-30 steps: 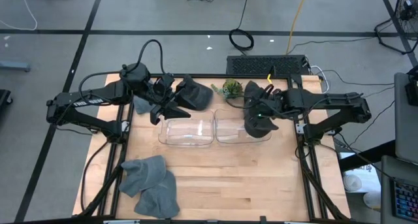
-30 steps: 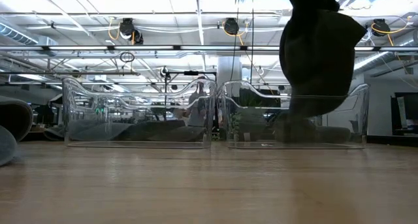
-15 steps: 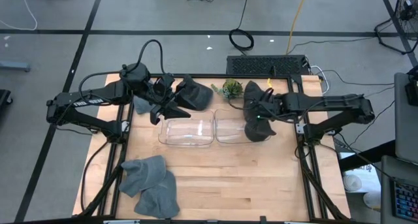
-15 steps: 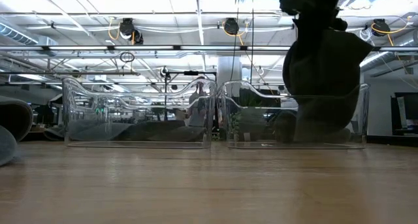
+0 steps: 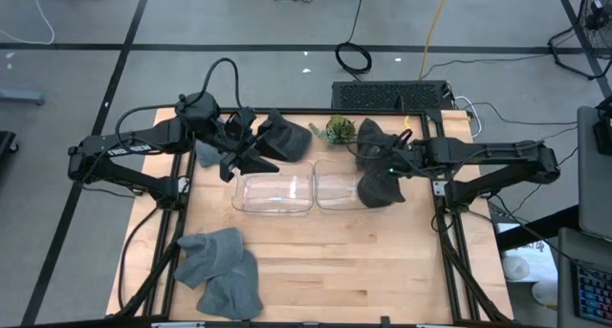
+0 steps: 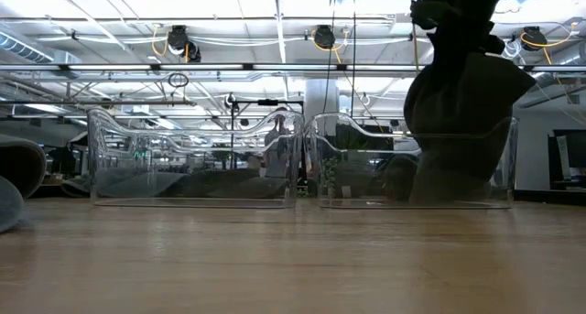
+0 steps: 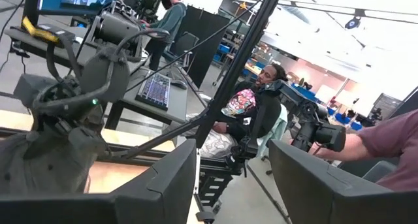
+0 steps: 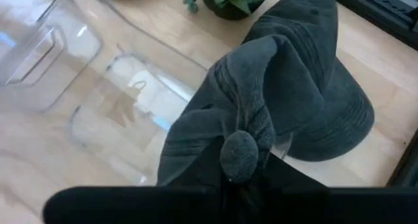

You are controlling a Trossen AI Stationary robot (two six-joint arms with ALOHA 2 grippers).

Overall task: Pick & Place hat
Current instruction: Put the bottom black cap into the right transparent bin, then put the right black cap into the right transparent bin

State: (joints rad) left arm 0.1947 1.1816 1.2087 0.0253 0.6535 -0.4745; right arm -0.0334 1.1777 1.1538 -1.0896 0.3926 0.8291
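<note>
A dark grey hat (image 5: 380,187) hangs from my right gripper (image 5: 385,163) over the right clear bin (image 5: 335,191). The gripper is shut on it, and in the low view the hat (image 6: 458,113) reaches down inside that bin (image 6: 366,163). My left gripper (image 7: 232,178) stands open and level above the table's far left, with nothing between its fingers. Another dark hat (image 5: 287,137) lies on the table just beyond my left gripper (image 5: 244,151). A third dark hat (image 8: 326,100) lies flat at the far edge, beside a small plant. My right gripper pinches bunched cloth of the hat's crown, at the top button (image 8: 238,152); the cloth covers the fingertips. The fingers come from above, slanting down. The hat hangs slack below them, with its lower end (image 6: 449,190) inside the right bin, down near the floor.
A second clear bin (image 5: 274,192) stands to the left of the first, touching it. A pile of lighter grey hats (image 5: 220,271) lies at the near left corner. The small potted plant (image 5: 338,129) sits at the far edge. People sit beyond the table.
My right gripper has sunk and drifted a little toward the table's right edge with the hat. The hat's lower end, which already hung below the bin's rim, has gone deeper inside the right bin.
</note>
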